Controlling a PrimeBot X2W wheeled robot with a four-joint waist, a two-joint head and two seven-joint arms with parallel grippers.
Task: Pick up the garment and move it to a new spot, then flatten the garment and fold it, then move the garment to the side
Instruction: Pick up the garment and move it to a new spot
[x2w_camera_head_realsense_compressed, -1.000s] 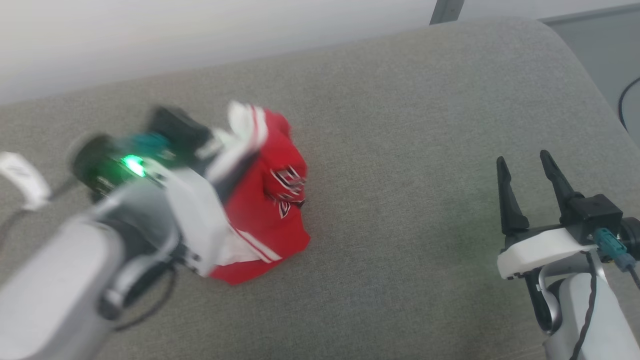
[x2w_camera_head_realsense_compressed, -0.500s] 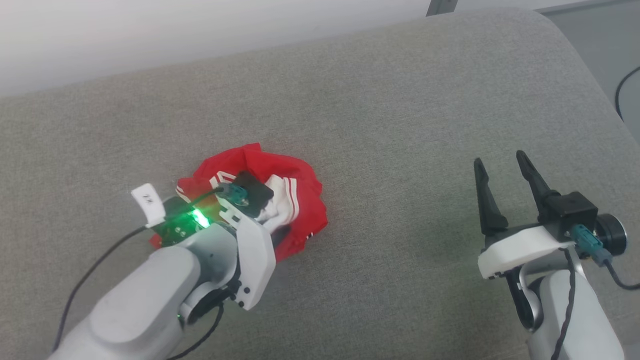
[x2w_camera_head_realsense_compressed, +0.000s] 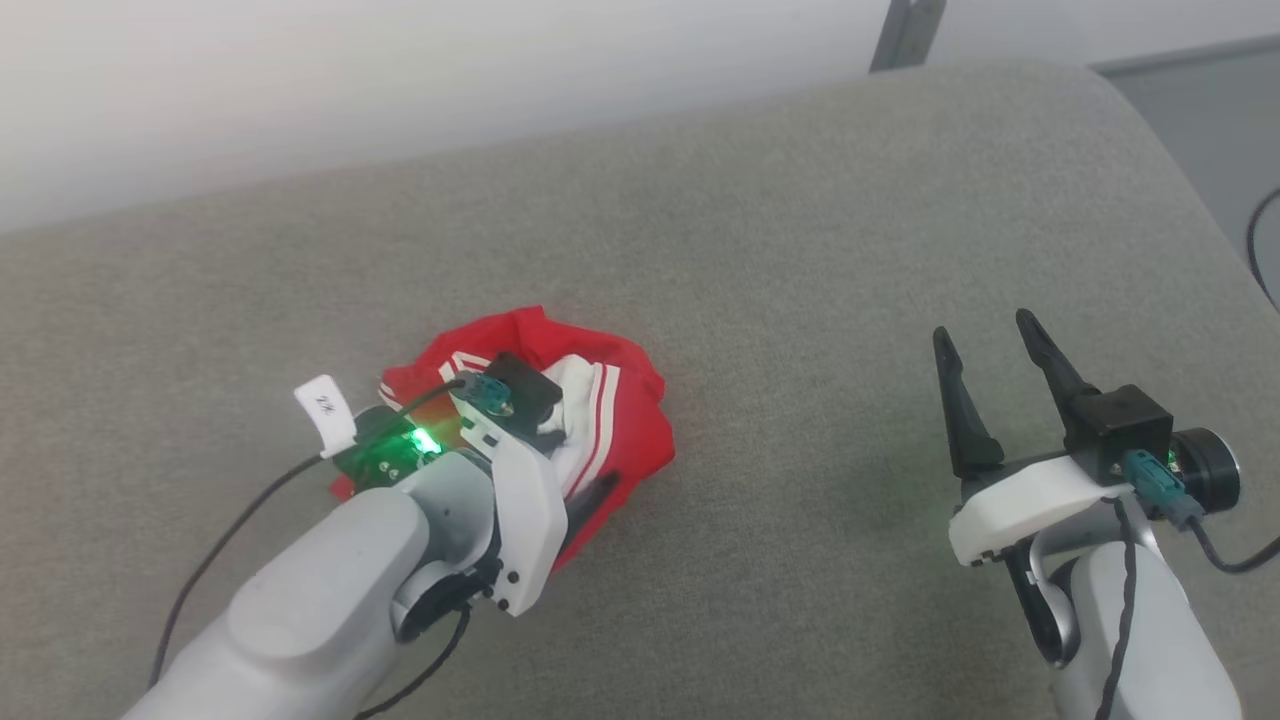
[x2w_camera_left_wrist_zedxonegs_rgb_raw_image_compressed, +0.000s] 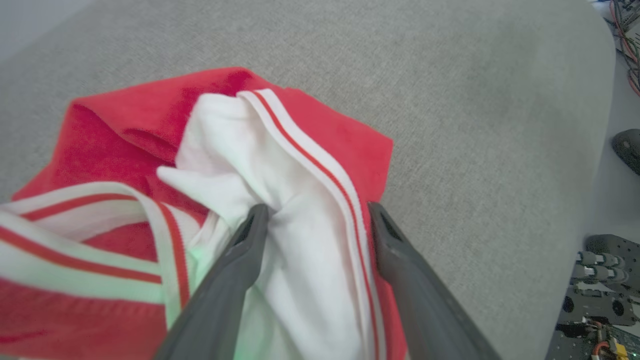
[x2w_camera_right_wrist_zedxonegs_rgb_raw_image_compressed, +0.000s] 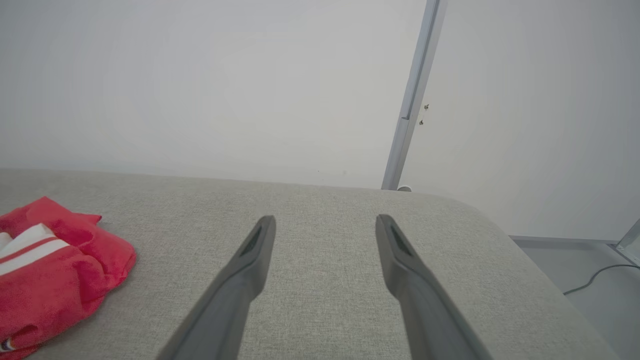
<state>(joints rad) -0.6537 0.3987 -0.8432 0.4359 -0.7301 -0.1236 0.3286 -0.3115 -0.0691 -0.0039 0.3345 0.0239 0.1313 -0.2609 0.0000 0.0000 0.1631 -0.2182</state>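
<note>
left gripper (x2w_camera_left_wrist_zedxonegs_rgb_raw_image_compressed: 315, 215) atop the garment (x2w_camera_head_realsense_compressed: 640, 445), jaws apart straddling its white sleeve (x2w_camera_left_wrist_zedxonegs_rgb_raw_image_compressed: 300, 270) (not pinching, likely the set-down spot); right gripper (x2w_camera_head_realsense_compressed: 982, 328) spread, well right of it, probably awaiting flattening.

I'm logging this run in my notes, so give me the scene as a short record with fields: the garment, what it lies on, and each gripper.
garment: red T-shirt with white, red-striped sleeves, crumpled in a heap
surface: grey fabric surface, rounded far corner
left gripper: open, fingers down on the heap, either side of a white sleeve fold
right gripper: open, holding nothing, over bare fabric, well apart from the garment
task state: garment not yet flattened or folded
</note>
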